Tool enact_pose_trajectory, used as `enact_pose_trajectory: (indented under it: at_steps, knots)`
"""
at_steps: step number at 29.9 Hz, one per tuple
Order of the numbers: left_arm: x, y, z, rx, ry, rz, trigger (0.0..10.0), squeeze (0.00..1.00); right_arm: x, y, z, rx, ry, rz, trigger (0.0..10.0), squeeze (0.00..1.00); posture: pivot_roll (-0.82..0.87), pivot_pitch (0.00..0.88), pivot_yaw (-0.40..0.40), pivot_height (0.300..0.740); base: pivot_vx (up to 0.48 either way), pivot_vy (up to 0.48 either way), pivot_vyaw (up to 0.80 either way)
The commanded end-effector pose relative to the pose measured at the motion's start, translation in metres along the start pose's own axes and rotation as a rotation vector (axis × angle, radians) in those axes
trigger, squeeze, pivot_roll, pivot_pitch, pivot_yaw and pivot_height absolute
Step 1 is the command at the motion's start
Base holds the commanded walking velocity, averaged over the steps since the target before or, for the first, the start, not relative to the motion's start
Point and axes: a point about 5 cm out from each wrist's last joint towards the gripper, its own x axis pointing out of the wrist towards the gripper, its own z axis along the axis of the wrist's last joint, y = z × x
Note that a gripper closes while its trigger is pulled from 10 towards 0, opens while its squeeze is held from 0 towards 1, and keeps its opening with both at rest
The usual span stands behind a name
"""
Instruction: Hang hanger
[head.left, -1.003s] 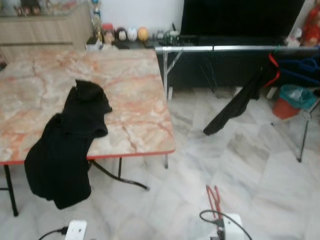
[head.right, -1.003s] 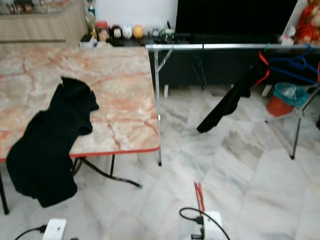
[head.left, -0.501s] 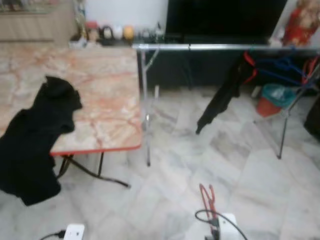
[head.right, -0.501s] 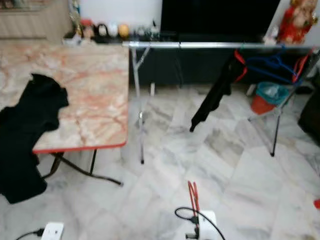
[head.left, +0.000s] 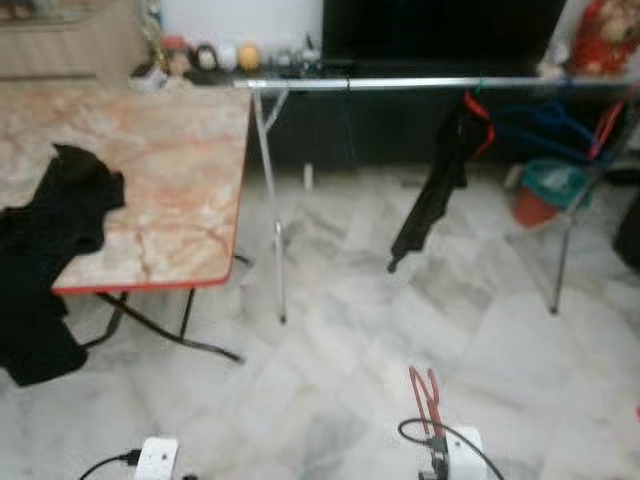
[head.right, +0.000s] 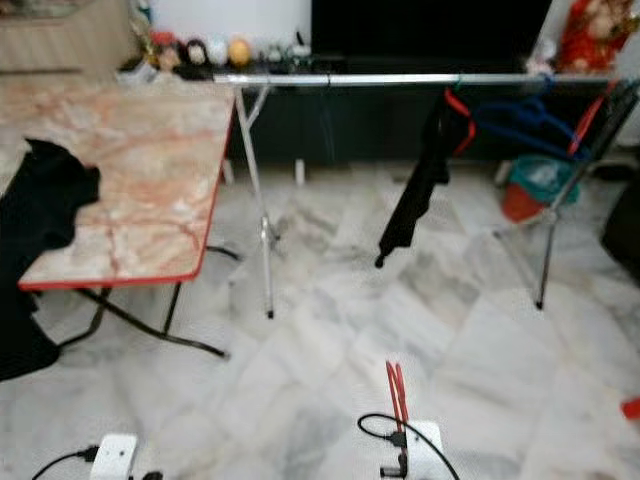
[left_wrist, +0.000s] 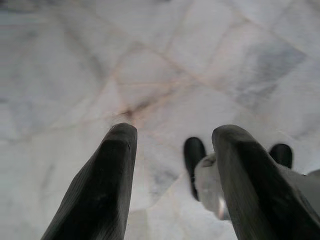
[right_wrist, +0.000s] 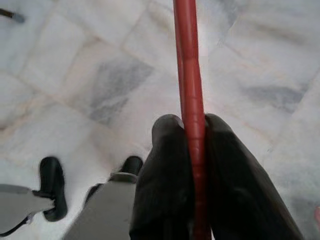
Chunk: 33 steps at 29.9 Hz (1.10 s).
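Red plastic is running straight between the fingers of my right gripper (right_wrist: 192, 165): I am holding the red hanger (right_wrist: 189, 90), both black fingers pressing on its bar from either side, above the marble floor (right_wrist: 75, 85). From my head, the hanger (head.left: 427, 395) is poking up and forward from low on my right side, just above my right arm.

My left gripper (left_wrist: 172, 150) is hanging idle beside it, its two fingers standing well apart with nothing between them, pointing down at the floor near my feet.

Well ahead of the right gripper and above it, the silver rail (head.left: 420, 83) of a clothes rack is stretching across the room. A black garment (head.left: 432, 195) is dangling from it on another red hanger (head.left: 480, 120), and blue hangers (head.left: 545, 125) are hanging further to the right of that. An orange bin with a teal liner is sitting on the floor under that end of the rack.

Off to the left of both grippers, a marble-patterned tabletop (head.left: 170, 170) with a red edge is carrying black clothing (head.left: 45, 250) that is draping over its near edge. Small ornaments (head.left: 205, 57) are lining a dark low cabinet (head.left: 400, 125) behind the rack.
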Motion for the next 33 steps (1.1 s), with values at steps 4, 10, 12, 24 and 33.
enact_pose_trajectory:
  at_steps: [4, 10, 12, 24, 33]
  knots:
    - [-0.001, 0.003, -0.003, -0.008, 0.014, 0.014, 10.0, 0.0, 0.001, 0.002, 0.005, 0.0, -0.023, 0.005, 10.0, 0.0, -0.01, 0.013, -0.013, 0.74, 0.0, 0.0, 0.0]
    - [-0.002, 0.001, -0.007, 0.0, 0.031, 0.004, 10.0, 0.0, 0.004, -0.004, 0.037, -0.002, -0.153, 0.008, 10.0, 0.0, 0.0, 0.0, -0.008, 0.74, 0.0, 0.0, 0.0]
    - [-0.003, 0.0, -0.009, 0.004, 0.036, -0.002, 10.0, 0.0, 0.004, -0.004, 0.036, -0.006, -0.147, 0.012, 10.0, 0.0, 0.01, 0.0, -0.01, 0.74, 0.0, 0.0, 0.0]
    - [-0.003, 0.003, -0.01, 0.013, 0.031, 0.007, 10.0, 0.0, 0.002, -0.009, 0.019, -0.003, -0.074, 0.004, 10.0, 0.0, 0.0, 0.0, -0.008, 0.74, 0.0, -0.278, 0.0]
    - [-0.003, 0.004, -0.008, 0.003, 0.024, 0.014, 10.0, 0.0, 0.002, -0.014, 0.013, 0.005, -0.042, -0.004, 10.0, 0.0, 0.0, 0.0, -0.011, 0.74, 0.0, -0.439, 0.0]
